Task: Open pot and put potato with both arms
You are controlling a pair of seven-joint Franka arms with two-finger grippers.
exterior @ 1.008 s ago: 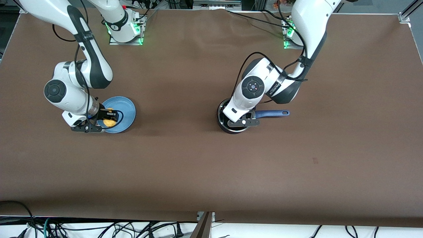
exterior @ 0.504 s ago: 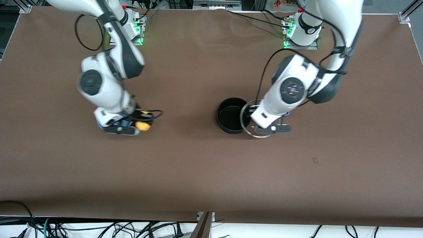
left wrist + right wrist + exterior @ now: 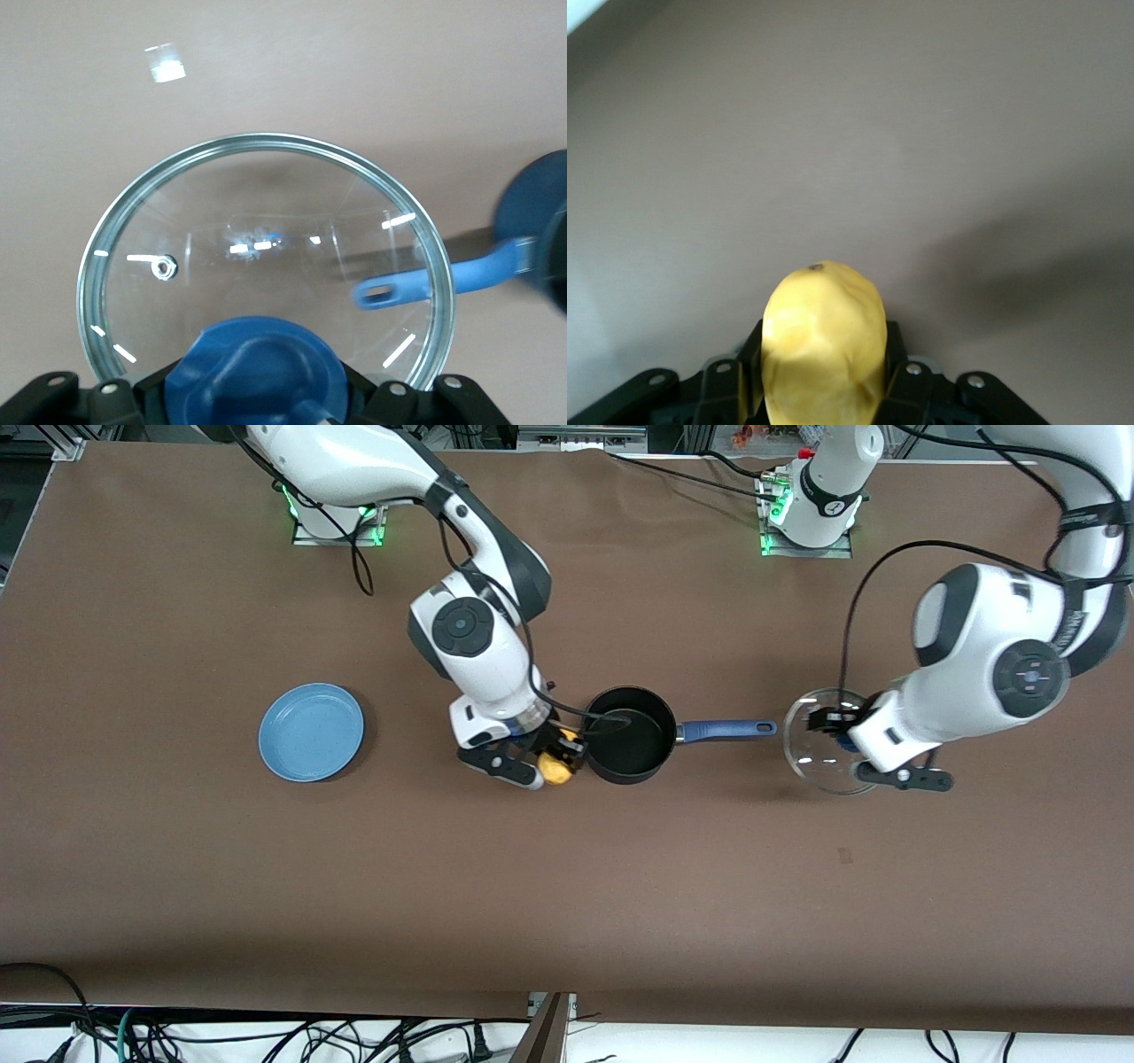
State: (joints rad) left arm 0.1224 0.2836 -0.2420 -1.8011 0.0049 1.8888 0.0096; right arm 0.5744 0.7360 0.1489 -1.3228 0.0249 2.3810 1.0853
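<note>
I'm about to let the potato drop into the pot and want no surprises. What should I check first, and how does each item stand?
1. Pot uncovered: ok.
2. Lid held clear of the pot by the left claw, toward the left arm's end of the table: ok.
3. Potato gripped in the right claw: ok.
4. Potato over the pot's opening: not ok, it hangs just outside the rim.
5. Pot inside bare: ok.

A brown-covered table fills the view, with what look like black cables tangled along its near edge.
</note>
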